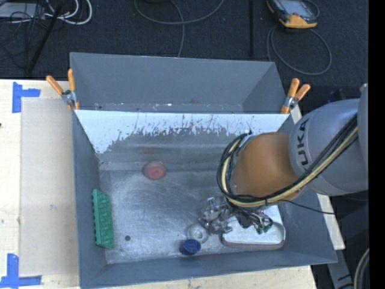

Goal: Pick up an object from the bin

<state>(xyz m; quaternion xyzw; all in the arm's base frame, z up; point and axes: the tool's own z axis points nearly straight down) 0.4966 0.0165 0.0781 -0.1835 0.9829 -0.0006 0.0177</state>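
Dark carpet and stray cables at the back, the grey bin (180, 83) up front. The arm (331, 155) reaches in from the right, and the gripper (218, 217) sits low over the bin floor, near the front wall. Just beside it on the right lies a pale flat plate (255, 238); a clear ring (195, 232) and a blue cap (190, 246) are close by on its left. The pink disc (155, 171) and green toothed block (103, 218) lie well apart. Clenched or released? I cannot tell from here. Nothing shows as held, so I judge the grasp and the lift are both left to do.
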